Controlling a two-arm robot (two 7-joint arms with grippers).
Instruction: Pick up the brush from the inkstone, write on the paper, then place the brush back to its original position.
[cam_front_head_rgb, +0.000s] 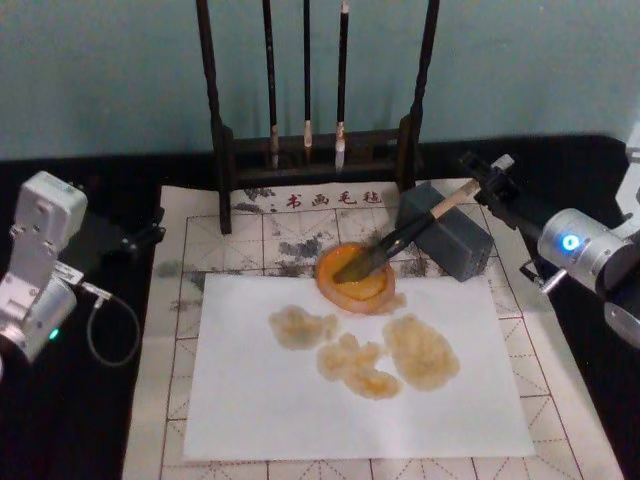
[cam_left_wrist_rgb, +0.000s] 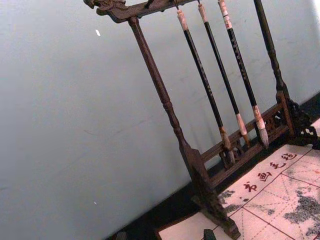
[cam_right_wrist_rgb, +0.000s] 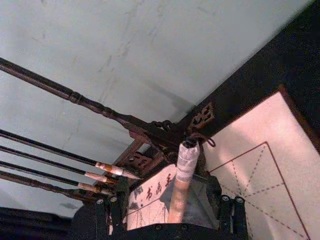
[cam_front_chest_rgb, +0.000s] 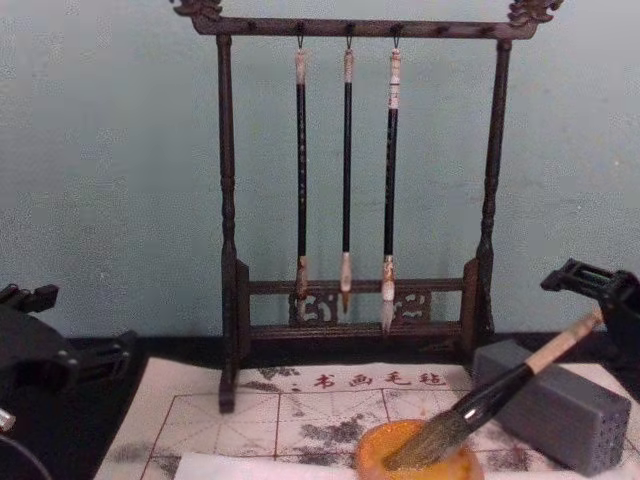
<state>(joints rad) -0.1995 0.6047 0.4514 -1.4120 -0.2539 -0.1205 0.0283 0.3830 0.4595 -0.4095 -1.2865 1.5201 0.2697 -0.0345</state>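
White and silver, the left gripper (cam_front_head_rgb: 150, 232) sits parked at the left edge of the felt mat (cam_front_head_rgb: 180, 360), well apart from the work; its jaws are open. Moving rightward, a dark wooden rack (cam_front_head_rgb: 222, 150) stands at the back with three thin brushes (cam_front_head_rgb: 306, 70) hanging from its top bar. In front of it lies one white sheet of paper (cam_front_head_rgb: 250, 400), already carrying four yellowish wet blotches (cam_front_head_rgb: 375, 355). At the paper's far edge sits one round orange inkstone (cam_front_head_rgb: 355, 278), and the single thick brush (cam_front_head_rgb: 400, 240) rests with its bushy bristles in that dish. Its long axis slants up and to the right, black lower section first, then the pale wooden handle, which leans over one grey block (cam_front_head_rgb: 450, 240) just right of the dish. The handle's whitish end reaches the right gripper (cam_front_head_rgb: 487, 190), which is by far the nearer arm. From the right wrist view the handle (cam_right_wrist_rgb: 182, 180) runs lengthwise out between the two black fingers (cam_right_wrist_rgb: 227, 210), so the brush crosses between the jaws, bristles down below them. The jaws are fully open around the handle (so there is no grip on it yet). By my judgement, the coming move depends on closing on that upper handle and lifting along the slant.
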